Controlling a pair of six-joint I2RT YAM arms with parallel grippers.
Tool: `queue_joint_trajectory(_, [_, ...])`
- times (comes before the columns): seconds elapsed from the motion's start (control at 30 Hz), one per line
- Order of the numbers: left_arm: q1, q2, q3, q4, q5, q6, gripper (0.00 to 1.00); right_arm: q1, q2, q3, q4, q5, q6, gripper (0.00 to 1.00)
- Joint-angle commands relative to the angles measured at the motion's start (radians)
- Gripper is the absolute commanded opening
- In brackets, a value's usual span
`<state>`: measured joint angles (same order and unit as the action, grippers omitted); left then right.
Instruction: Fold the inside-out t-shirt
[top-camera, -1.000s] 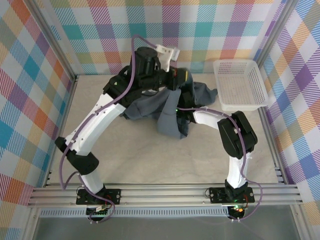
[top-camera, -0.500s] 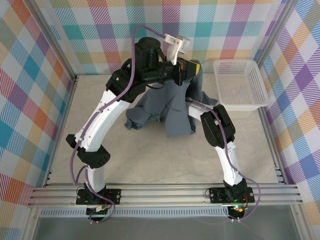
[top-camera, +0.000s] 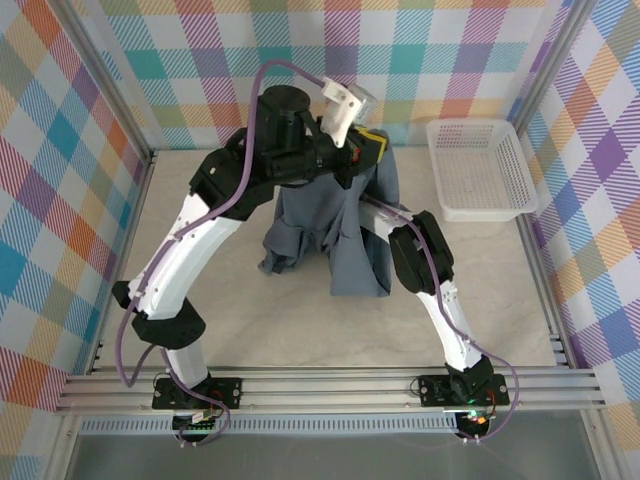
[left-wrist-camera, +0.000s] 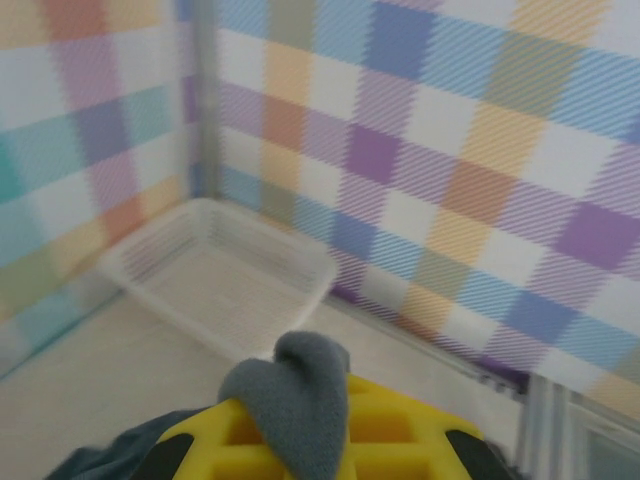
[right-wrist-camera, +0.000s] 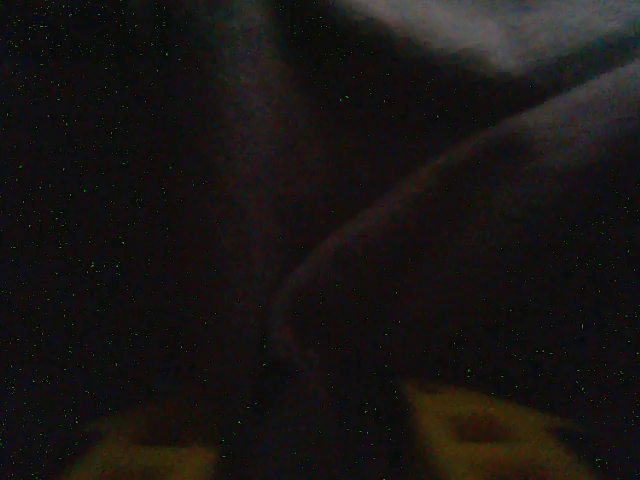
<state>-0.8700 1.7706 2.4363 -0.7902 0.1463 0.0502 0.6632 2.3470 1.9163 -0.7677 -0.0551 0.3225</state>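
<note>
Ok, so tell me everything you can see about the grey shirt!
The shirt is plain dark grey, soft and thin, with no picture on it. It is crumpled, not folded. The left gripper pinches one bit and holds it up, so the cloth hangs down and its lower part bunches on the table. The right arm reaches in at its right side. The right gripper sits among dark folds; I cannot tell if it grips.

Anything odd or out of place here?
The t-shirt hangs bunched from the shut left gripper at the back, and the right gripper is buried in its folds, so that wrist view is dark. Nothing looks spilled or damaged.
</note>
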Motion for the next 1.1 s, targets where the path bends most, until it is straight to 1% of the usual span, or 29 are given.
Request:
queue_joint_trajectory(0.0, [0.048, -0.018, -0.004, -0.034, -0.354, 0.009, 0.00, 0.013, -0.064, -0.149, -0.026, -0.098, -0.007, 0.00])
queue_joint_trajectory(0.03, [0.108, 0.008, 0.022, -0.085, -0.380, -0.043, 0.00, 0.012, -0.127, -0.200, 0.016, -0.117, -0.010, 0.00])
queue_joint_trajectory(0.07, [0.167, 0.025, 0.031, -0.114, -0.371, -0.086, 0.00, 0.013, -0.181, -0.245, 0.056, -0.138, -0.013, 0.00])
queue_joint_trajectory(0.13, [0.297, 0.046, -0.030, -0.124, -0.357, -0.143, 0.00, 0.014, -0.320, -0.366, 0.140, -0.183, -0.009, 0.00])
queue_joint_trajectory(0.23, [0.434, 0.041, -0.217, -0.062, -0.331, -0.158, 0.00, 0.012, -0.502, -0.482, 0.198, -0.156, 0.021, 0.00])
queue_joint_trajectory(0.33, [0.521, 0.024, -0.440, 0.007, -0.288, -0.215, 0.00, -0.007, -0.643, -0.499, 0.193, -0.086, 0.049, 0.00])
queue_joint_trajectory(0.4, [0.558, 0.003, -0.596, 0.064, -0.234, -0.254, 0.00, -0.036, -0.706, -0.473, 0.185, -0.067, 0.073, 0.00])
queue_joint_trajectory(0.5, [0.571, -0.058, -0.849, 0.168, -0.177, -0.281, 0.00, -0.084, -0.765, -0.403, 0.169, -0.012, 0.095, 0.00])
queue_joint_trajectory(0.57, [0.572, -0.111, -1.009, 0.239, -0.163, -0.298, 0.00, -0.116, -0.778, -0.339, 0.146, 0.011, 0.102, 0.00])
queue_joint_trajectory(0.63, [0.577, -0.164, -1.159, 0.308, -0.157, -0.306, 0.00, -0.143, -0.786, -0.275, 0.124, 0.006, 0.110, 0.00])
queue_joint_trajectory(0.7, [0.587, -0.189, -1.240, 0.328, -0.170, -0.320, 0.00, -0.153, -0.805, -0.250, 0.146, -0.024, 0.114, 0.00])
queue_joint_trajectory(0.73, [0.598, -0.197, -1.261, 0.324, -0.170, -0.319, 0.06, -0.155, -0.813, -0.240, 0.152, -0.040, 0.120, 0.00])
queue_joint_trajectory(0.77, [0.606, -0.207, -1.269, 0.314, -0.172, -0.320, 0.16, -0.158, -0.819, -0.231, 0.153, -0.052, 0.129, 0.00])
queue_joint_trajectory(0.8, [0.620, -0.223, -1.270, 0.301, -0.173, -0.320, 0.35, -0.159, -0.821, -0.219, 0.152, -0.058, 0.137, 0.00])
queue_joint_trajectory(0.83, [0.631, -0.251, -1.264, 0.293, -0.154, -0.315, 0.50, -0.159, -0.821, -0.213, 0.150, -0.062, 0.147, 0.00])
queue_joint_trajectory(0.87, [0.637, -0.286, -1.253, 0.287, -0.130, -0.312, 0.62, -0.159, -0.818, -0.209, 0.146, -0.067, 0.155, 0.00])
queue_joint_trajectory(0.9, [0.636, -0.324, -1.234, 0.289, -0.081, -0.308, 0.68, -0.159, -0.816, -0.210, 0.146, -0.075, 0.162, 0.00])
queue_joint_trajectory(0.93, [0.634, -0.360, -1.219, 0.308, 0.013, -0.309, 0.72, -0.159, -0.816, -0.213, 0.146, -0.084, 0.167, 0.00])
queue_joint_trajectory(1.0, [0.607, -0.404, -1.202, 0.374, 0.204, -0.355, 0.74, -0.159, -0.817, -0.225, 0.160, -0.110, 0.176, 0.00])
queue_joint_trajectory(1.03, [0.580, -0.411, -1.198, 0.420, 0.278, -0.390, 0.74, -0.159, -0.817, -0.231, 0.169, -0.124, 0.180, 0.00])
queue_joint_trajectory(1.07, [0.545, -0.405, -1.189, 0.451, 0.327, -0.410, 0.75, -0.159, -0.817, -0.236, 0.179, -0.138, 0.182, 0.00])
